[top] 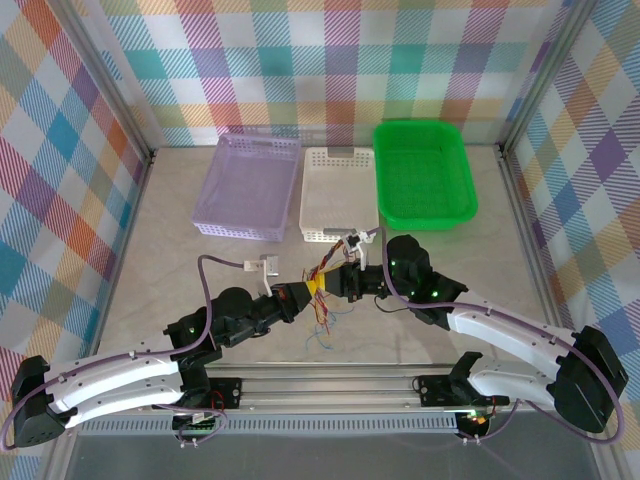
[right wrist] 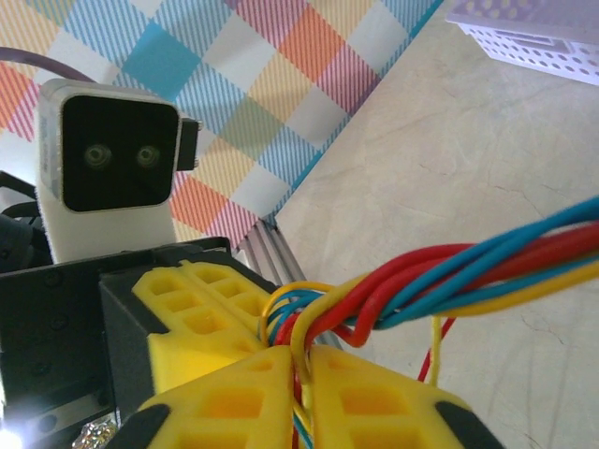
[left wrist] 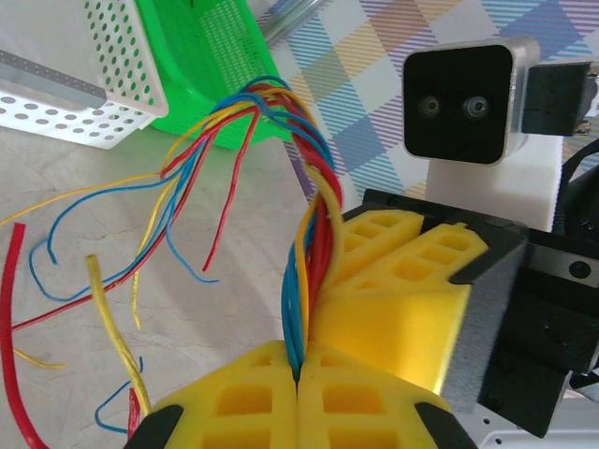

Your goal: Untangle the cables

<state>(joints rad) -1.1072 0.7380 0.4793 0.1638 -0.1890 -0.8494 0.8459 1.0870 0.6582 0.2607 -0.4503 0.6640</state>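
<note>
Cables, red, blue and yellow, twisted into one bundle just in front of the white basket. My left tool is clenched on the bundle. My right tool is clenched on it too, tips almost meeting. Loose ends fan out over the tabletop.

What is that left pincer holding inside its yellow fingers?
A twisted bundle of red, blue and yellow cables, pinched between the left pincer's shut fingers. How far in they reach is covered.

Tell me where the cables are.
Top view, centre of the table: the cables are pinched between the left gripper and right gripper, near the white basket.
</note>
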